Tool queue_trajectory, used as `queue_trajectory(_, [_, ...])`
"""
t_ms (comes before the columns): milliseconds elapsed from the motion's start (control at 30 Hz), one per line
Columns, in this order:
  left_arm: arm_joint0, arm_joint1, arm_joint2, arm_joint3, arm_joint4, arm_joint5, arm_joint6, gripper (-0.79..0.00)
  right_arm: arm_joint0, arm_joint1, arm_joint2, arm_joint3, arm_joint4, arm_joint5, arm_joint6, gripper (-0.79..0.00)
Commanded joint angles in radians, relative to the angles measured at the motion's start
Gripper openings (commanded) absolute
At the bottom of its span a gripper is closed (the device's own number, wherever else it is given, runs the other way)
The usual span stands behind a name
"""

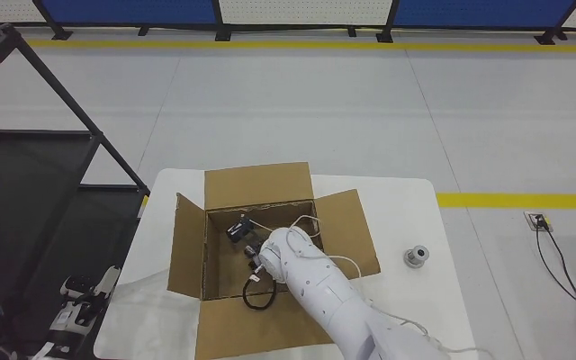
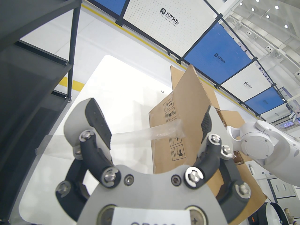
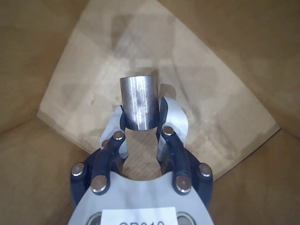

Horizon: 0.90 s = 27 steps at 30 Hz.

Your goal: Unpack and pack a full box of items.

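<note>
Inside the cardboard box (image 1: 257, 187), the right claw (image 3: 141, 108) clamps a metal cylinder (image 3: 139, 101) — the left claw (image 2: 152, 115) gapes wide outside.

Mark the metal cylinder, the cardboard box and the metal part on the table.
metal cylinder (image 3: 138, 104): right wrist view, its curved side.
cardboard box (image 1: 258, 186): top view, far flap.
metal part (image 1: 415, 256): top view, its top.

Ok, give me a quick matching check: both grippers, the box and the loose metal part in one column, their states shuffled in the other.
1 right gripper
2 left gripper
3 cardboard box
4 small metal part

A flaps folded open
B standing on the table, outside the box
C fingers apart, open
D fingers shut on a metal cylinder, down inside the box

Pairs: 1-D, 2-C, 3-A, 4-B
</note>
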Motion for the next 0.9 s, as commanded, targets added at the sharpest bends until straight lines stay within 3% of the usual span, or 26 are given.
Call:
queue_trajectory(0, [0.0, 0.0, 0.0, 0.0, 0.0, 0.0, 0.0, 0.0, 0.01, 0.007, 0.01, 0.0, 0.012, -0.055, -0.011, -0.785])
queue_trajectory(333, [0.0, 0.0, 0.0, 0.0, 0.0, 0.0, 0.0, 0.0, 0.041, 0.048, 0.031, 0.002, 0.006, -0.235, -0.08, -0.785])
queue_trajectory(600, [0.0, 0.0, 0.0, 0.0, 0.0, 0.0, 0.0, 0.0, 0.031, 0.078, 0.036, -0.022, -0.025, -0.229, -0.095, -0.785])
queue_trajectory(867, [0.0, 0.0, 0.0, 0.0, 0.0, 0.0, 0.0, 0.0, 0.026, 0.095, 0.032, -0.082, -0.066, -0.11, 0.144, -0.785])
